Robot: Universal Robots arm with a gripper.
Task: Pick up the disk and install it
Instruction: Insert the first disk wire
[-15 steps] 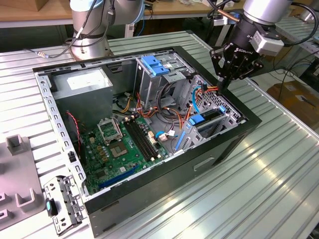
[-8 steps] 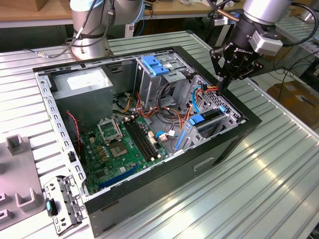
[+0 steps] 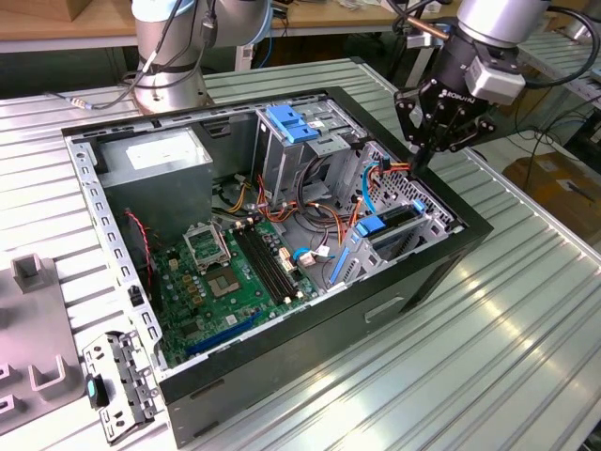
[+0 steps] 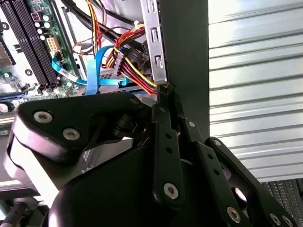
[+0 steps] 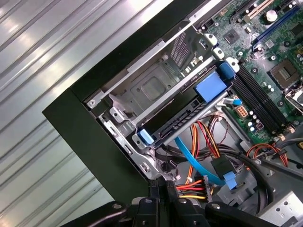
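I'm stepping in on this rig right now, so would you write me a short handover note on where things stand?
Gripper: fingers closed on the coloured power cables, poised over the far corner of the open computer case.
Disk: seated in the small drive cage at the case's front, on the exterior view's right, its blue carrier handle showing at the end.
Done: the disk appears picked up and slid into its bay.
Left: whether it is fully latched cannot be told; no cable is seen plugged into it.
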